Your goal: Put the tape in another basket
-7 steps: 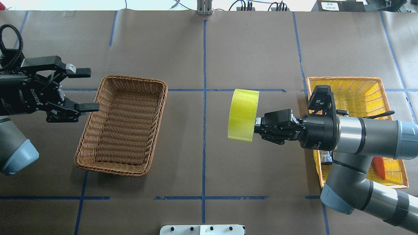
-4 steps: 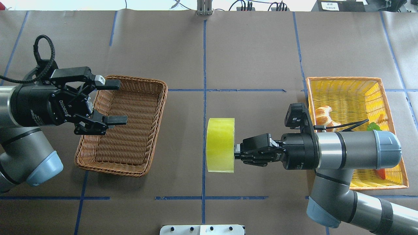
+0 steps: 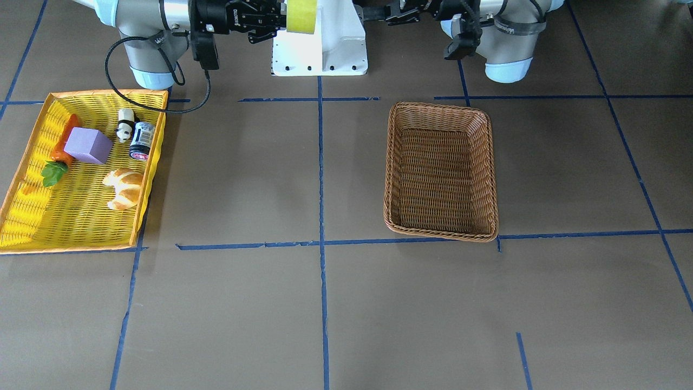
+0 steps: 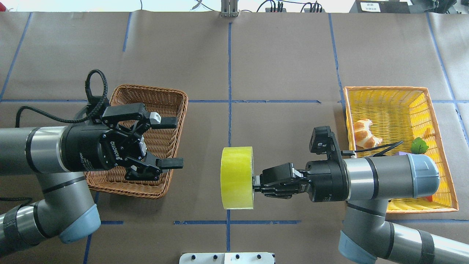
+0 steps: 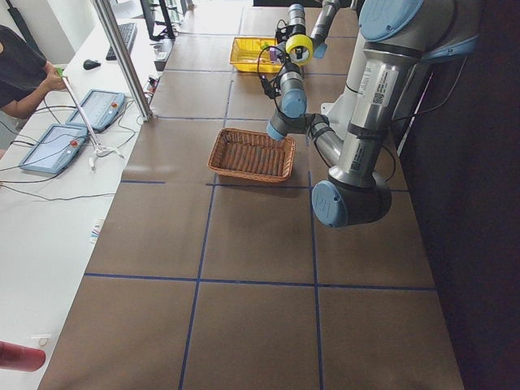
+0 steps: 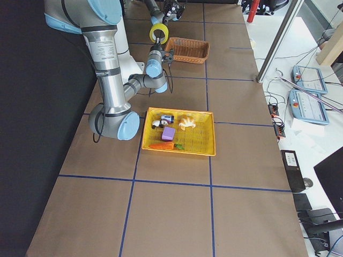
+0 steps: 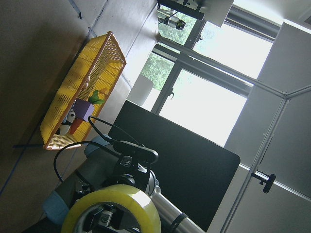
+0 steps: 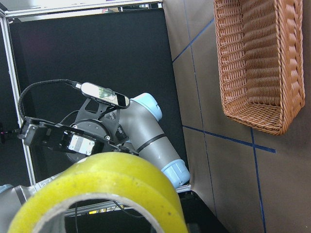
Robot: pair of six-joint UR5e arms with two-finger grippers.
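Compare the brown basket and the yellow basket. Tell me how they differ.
Colour: the brown basket is plain brown wicker; the yellow basket is bright yellow with an orange rim.
Contents: the brown basket is empty; the yellow basket holds a croissant, a purple block and other small things.
Size: the yellow basket looks larger than the brown basket.
Both are woven, rectangular and open-topped.

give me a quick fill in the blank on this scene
The tape is clamped by the robot's ____ arm. The left gripper has its jaws ____. The brown basket is ____ inside. The purple cube lies in the ____ basket.
Missing words: right, open, empty, yellow.
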